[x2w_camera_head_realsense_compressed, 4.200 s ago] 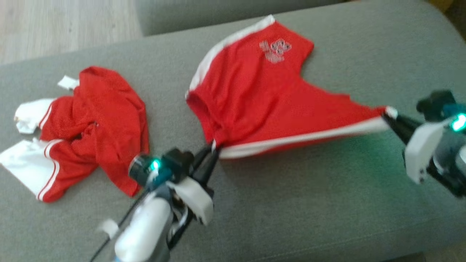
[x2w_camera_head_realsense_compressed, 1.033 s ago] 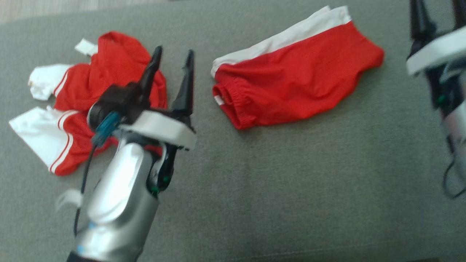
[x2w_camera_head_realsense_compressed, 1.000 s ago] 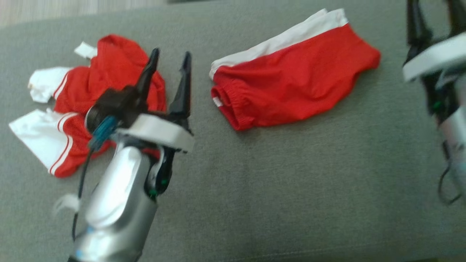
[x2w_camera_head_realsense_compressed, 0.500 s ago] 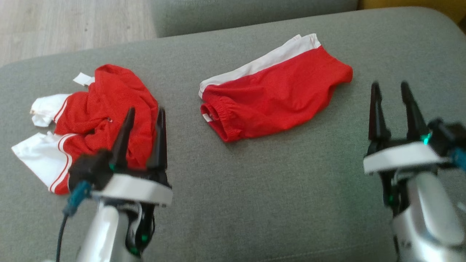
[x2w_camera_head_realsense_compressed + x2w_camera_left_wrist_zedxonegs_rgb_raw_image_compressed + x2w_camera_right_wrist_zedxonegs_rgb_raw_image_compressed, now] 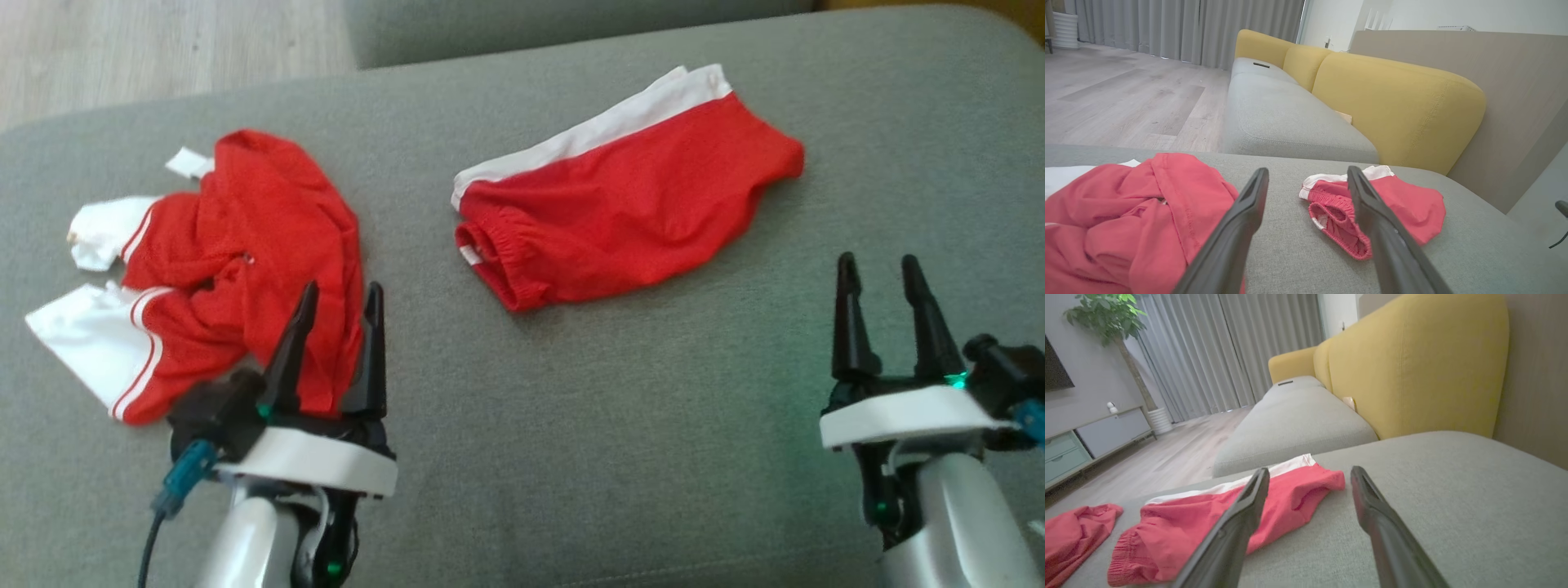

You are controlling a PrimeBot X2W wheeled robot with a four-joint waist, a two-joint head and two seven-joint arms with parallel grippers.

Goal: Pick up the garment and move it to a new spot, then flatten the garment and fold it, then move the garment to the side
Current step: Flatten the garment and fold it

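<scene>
The left gripper [image 5: 342, 287] stands open and holds nothing, its two dark fingers pointing away from the robot. It is low over the near left part of the grey cushion [image 5: 571, 457]. In the head view its fingertips overlap the near edge of a crumpled red shirt [image 5: 245, 237]; in the left wrist view the shirt lies just beside the left finger, but I cannot tell if they touch.

The right gripper [image 5: 877, 260] is also open and empty, fingers pointing the same way, over the near right part of the cushion. Bare grey fabric is between its fingers.

The shorts [image 5: 629, 220] lie on the cushion beyond both grippers and between them, apart from each. They are red, folded in half, with the elastic waistband to the left and a white stripe along the far edge. A strip of bare cushion separates them from the shirt.

The shirt has white sleeves with red stripes and lies on the left side of the cushion.

Beyond the cushion stands a second grey seat with a yellow backrest [image 5: 1392, 102], and to the left is a pale wooden floor [image 5: 163, 41].
</scene>
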